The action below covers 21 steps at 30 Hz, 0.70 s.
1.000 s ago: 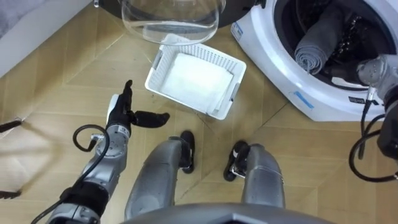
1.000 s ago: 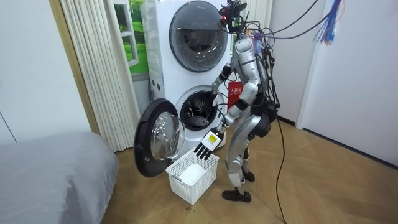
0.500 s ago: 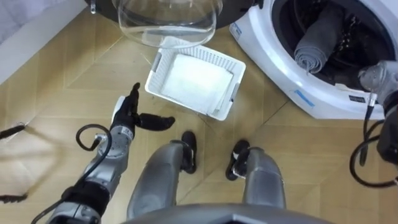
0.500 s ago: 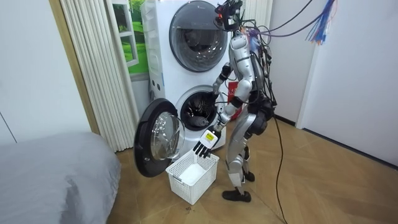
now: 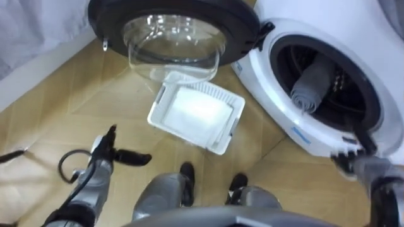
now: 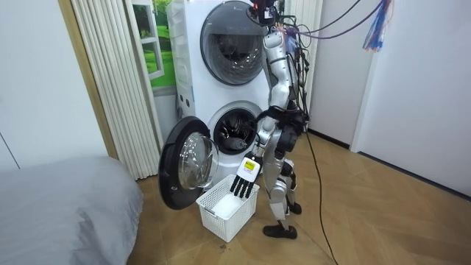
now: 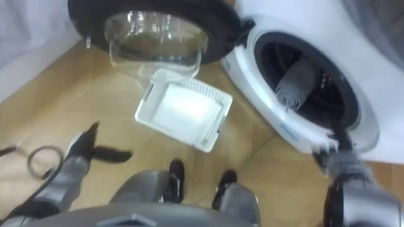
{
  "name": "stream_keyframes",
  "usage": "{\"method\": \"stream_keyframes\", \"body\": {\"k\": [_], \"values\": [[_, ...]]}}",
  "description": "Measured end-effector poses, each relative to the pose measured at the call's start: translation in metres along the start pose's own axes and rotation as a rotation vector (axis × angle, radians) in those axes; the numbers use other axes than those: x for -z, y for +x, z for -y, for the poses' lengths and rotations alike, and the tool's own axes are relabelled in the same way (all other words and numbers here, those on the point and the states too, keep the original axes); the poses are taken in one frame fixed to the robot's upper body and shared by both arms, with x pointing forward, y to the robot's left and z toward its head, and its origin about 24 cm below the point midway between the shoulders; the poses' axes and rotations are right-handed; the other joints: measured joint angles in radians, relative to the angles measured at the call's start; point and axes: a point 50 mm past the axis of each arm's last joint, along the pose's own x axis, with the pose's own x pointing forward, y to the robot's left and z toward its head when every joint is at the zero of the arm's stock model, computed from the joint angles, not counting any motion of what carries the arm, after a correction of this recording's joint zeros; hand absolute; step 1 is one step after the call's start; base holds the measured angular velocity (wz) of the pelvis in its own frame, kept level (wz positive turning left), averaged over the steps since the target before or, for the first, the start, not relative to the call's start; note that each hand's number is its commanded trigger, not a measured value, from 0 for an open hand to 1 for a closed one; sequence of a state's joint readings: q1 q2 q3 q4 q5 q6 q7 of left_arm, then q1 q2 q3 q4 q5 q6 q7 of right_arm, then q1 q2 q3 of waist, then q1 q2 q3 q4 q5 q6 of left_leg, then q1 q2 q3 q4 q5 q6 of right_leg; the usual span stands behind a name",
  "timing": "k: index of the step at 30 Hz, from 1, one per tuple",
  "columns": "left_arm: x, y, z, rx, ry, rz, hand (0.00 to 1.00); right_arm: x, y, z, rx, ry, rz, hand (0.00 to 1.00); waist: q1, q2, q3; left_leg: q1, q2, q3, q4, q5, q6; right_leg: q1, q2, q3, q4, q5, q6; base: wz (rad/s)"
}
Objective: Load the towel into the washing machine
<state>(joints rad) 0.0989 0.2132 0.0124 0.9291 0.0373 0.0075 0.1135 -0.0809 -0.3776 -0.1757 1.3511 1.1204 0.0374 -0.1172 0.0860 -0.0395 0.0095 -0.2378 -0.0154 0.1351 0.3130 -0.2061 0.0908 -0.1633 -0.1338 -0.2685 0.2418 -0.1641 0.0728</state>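
The grey towel [image 5: 309, 88] lies rolled inside the washing machine [image 5: 297, 135], so the task looks done: the left robot hand [image 5: 107, 148] hangs spread and empty well clear of it, the right robot hand [image 5: 356, 164] just below its opening, grip impossible to tell.

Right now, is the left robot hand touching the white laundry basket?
Apart. The left eye view shows bare wooden floor between the left robot hand and the white laundry basket; its outstretched thumb stops short of the basket's wall.
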Motion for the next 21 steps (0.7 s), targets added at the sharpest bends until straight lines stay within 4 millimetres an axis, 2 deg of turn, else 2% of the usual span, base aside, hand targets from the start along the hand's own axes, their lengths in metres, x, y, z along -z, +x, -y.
{"method": "stream_keyframes", "body": {"k": [1, 2, 3, 6, 9, 12, 13, 14, 15, 16, 17, 19, 21], "values": [[0.005, -0.001, -0.003, -0.016, -0.01, -0.017, 0.0, 0.005, 0.0, 0.009, 0.014, -0.055, -0.008, 0.0, -0.001, -0.004, -0.0028, 0.025, 0.0, 0.0, -0.012, 0.0, 0.0, 0.02, 0.002, 0.001, -0.009, 0.0, 0.0, -0.35], [0.019, -0.004, -0.008, -0.036, -0.014, -0.055, 0.0, 0.017, 0.0, 0.022, 0.033, -0.163, -0.033, 0.0, -0.002, -0.012, -0.0094, 0.066, 0.001, 0.0, -0.031, 0.002, -0.003, 0.055, 0.007, 0.01, -0.025, 0.002, -0.001, -0.33], [0.025, -0.006, -0.009, -0.041, -0.014, -0.07, 0.0, 0.023, -0.001, 0.027, 0.032, -0.208, -0.047, 0.0, -0.002, -0.014, -0.01, 0.088, 0.003, -0.002, -0.041, 0.002, -0.005, 0.071, 0.011, 0.017, -0.031, 0.003, -0.003, -0.39], [0.037, -0.011, -0.006, -0.037, -0.031, -0.103, 0.0, 0.047, -0.003, 0.032, -0.006, -0.334, -0.105, 0.0, -0.027, -0.015, -0.0094, 0.141, 0.004, -0.03, -0.058, -0.003, -0.028, 0.135, 0.029, 0.013, -0.071, 0.009, -0.01, -0.08], [0.044, -0.013, 0.004, -0.015, -0.05, -0.128, 0.0, 0.069, -0.006, 0.03, -0.057, -0.464, -0.16, 0.0, -0.037, -0.005, -0.0045, 0.198, 0.008, -0.03, -0.083, -0.006, -0.038, 0.187, 0.038, 0.014, -0.094, 0.009, -0.01, -0.02], [0.054, -0.016, 0.009, -0.007, -0.068, -0.168, 0.0, 0.072, -0.006, 0.03, -0.087, -0.54, -0.172, 0.0, -0.035, 0.005, -0.0027, 0.216, 0.012, -0.027, -0.095, -0.015, -0.051, 0.198, 0.043, 0.018, -0.092, 0.009, -0.01, -0.03], [0.06, -0.017, 0.006, -0.021, -0.085, -0.194, 0.0, 0.076, -0.007, 0.028, -0.103, -0.579, -0.18, 0.0, -0.032, 0.015, -0.0088, 0.223, 0.014, -0.026, -0.104, -0.017, -0.054, 0.2, 0.045, 0.019, -0.092, 0.009, -0.01, -0.08], [0.067, -0.019, 0.001, -0.046, -0.112, -0.228, 0.0, 0.081, -0.008, 0.028, -0.118, -0.61, -0.196, 0.0, -0.029, 0.003, -0.0033, 0.234, 0.017, -0.024, -0.114, -0.017, -0.055, 0.202, 0.048, 0.022, -0.091, 0.01, -0.012, -0.1], [0.072, -0.02, -0.001, -0.056, -0.124, -0.246, 0.0, 0.084, -0.008, 0.028, -0.125, -0.627, -0.205, 0.0, -0.029, 0.005, -0.0054, 0.237, 0.018, -0.023, -0.114, -0.017, -0.055, 0.205, 0.049, 0.023, -0.091, 0.011, -0.013, -0.08], [0.081, -0.024, -0.004, -0.072, -0.142, -0.28, 0.0, 0.089, -0.009, 0.03, -0.134, -0.656, -0.221, 0.0, -0.03, 0.001, -0.0022, 0.25, 0.018, -0.023, -0.115, -0.017, -0.056, 0.218, 0.05, 0.023, -0.092, 0.011, -0.013, 0.0], [0.09, -0.028, -0.005, -0.081, -0.151, -0.312, 0.0, 0.092, -0.01, 0.033, -0.136, -0.673, -0.232, 0.0, -0.029, 0.004, -0.0048, 0.257, 0.019, -0.024, -0.116, -0.018, -0.057, 0.227, 0.05, 0.023, -0.091, 0.011, -0.013, 0.0], [0.099, -0.032, -0.006, -0.088, -0.157, -0.347, 0.0, 0.096, -0.011, 0.039, -0.134, -0.686, -0.249, 0.0, -0.03, 0.001, 0.0004, 0.268, 0.019, -0.024, -0.116, -0.019, -0.058, 0.237, 0.051, 0.023, -0.092, 0.011, -0.013, 0.0], [0.108, -0.037, -0.006, -0.091, -0.146, -0.383, 0.0, 0.101, -0.013, 0.042, -0.134, -0.709, -0.263, 0.0, -0.029, 0.001, -0.0002, 0.272, 0.021, -0.023, -0.116, -0.019, -0.059, 0.244, 0.053, 0.027, -0.091, 0.011, -0.013, 0.0]]}}
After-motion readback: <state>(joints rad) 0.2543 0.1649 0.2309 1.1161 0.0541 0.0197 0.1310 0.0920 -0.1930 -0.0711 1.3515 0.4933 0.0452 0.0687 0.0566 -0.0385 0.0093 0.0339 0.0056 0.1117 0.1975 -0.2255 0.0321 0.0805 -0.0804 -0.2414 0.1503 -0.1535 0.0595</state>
